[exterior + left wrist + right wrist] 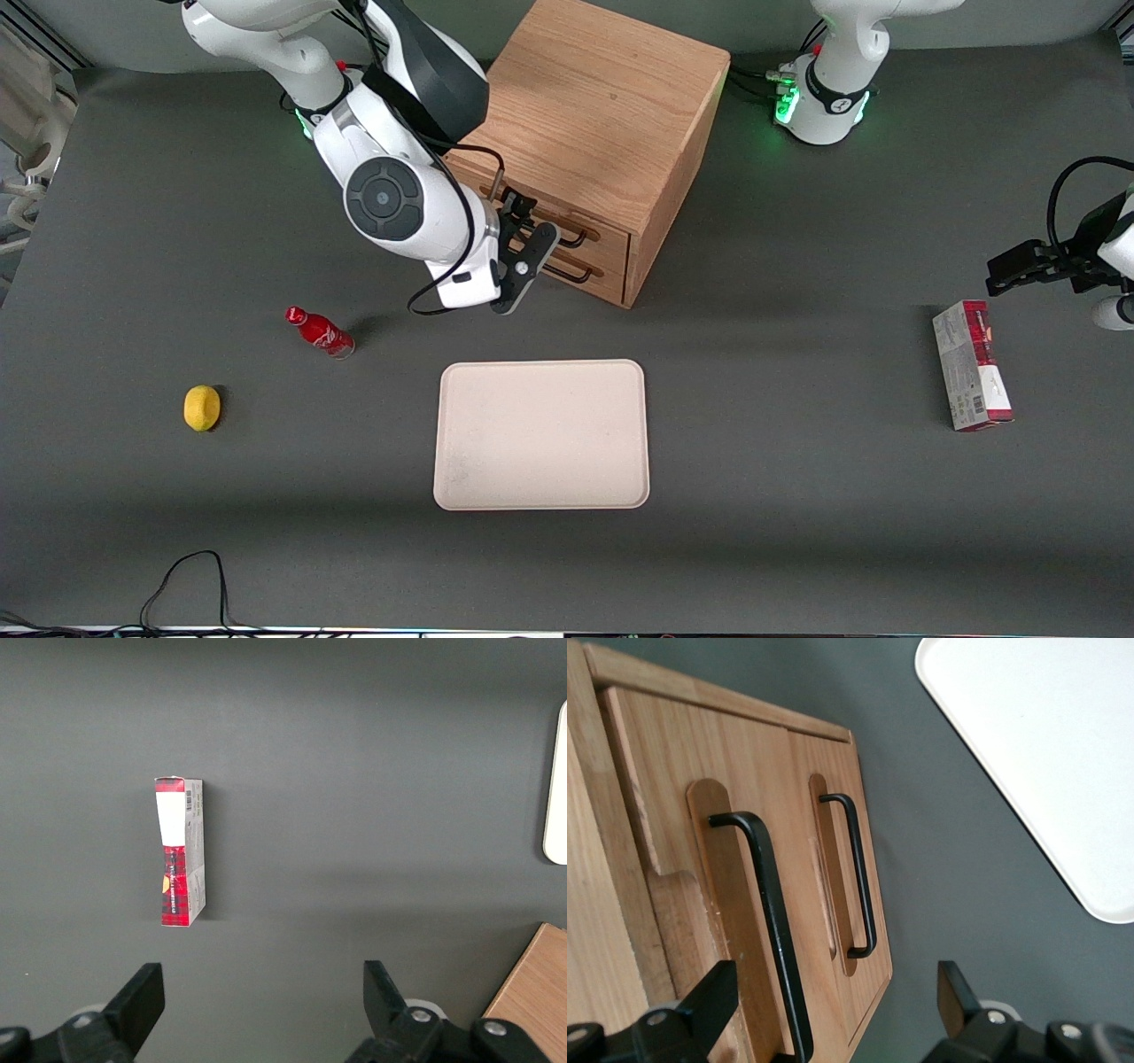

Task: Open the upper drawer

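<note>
One gripper (521,266), fingers spread and holding nothing, poised in front of the cabinet (602,115), apparently to hook the upper drawer (673,842) by its black handle (766,921).

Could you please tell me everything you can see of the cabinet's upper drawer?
The upper drawer is light oak, a wide shallow front in the cabinet's top slot. It looks shut, flush with the drawer below. Its black wire handle sits over an oval recess. The gripper is open still short of that handle, not yet clamping it.
</note>
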You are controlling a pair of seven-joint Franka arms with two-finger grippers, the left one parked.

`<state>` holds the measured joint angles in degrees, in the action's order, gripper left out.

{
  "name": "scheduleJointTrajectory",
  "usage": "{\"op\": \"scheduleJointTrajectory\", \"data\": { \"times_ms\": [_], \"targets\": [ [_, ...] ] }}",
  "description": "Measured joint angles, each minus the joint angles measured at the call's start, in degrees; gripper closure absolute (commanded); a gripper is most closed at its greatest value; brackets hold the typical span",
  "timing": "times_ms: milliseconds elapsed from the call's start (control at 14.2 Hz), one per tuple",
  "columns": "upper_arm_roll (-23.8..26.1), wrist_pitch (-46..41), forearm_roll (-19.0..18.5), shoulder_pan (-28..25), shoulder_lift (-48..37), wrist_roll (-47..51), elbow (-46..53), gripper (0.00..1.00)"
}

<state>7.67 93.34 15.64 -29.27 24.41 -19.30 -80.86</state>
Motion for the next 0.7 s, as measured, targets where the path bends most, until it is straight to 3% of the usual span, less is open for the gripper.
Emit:
{"op": "scheduleJointTrajectory", "data": {
  "times_ms": [702],
  "targets": [
    [0.00,0.87,-1.49,-1.04,-0.02,-1.84,-3.59,0.00]
  ]
}}
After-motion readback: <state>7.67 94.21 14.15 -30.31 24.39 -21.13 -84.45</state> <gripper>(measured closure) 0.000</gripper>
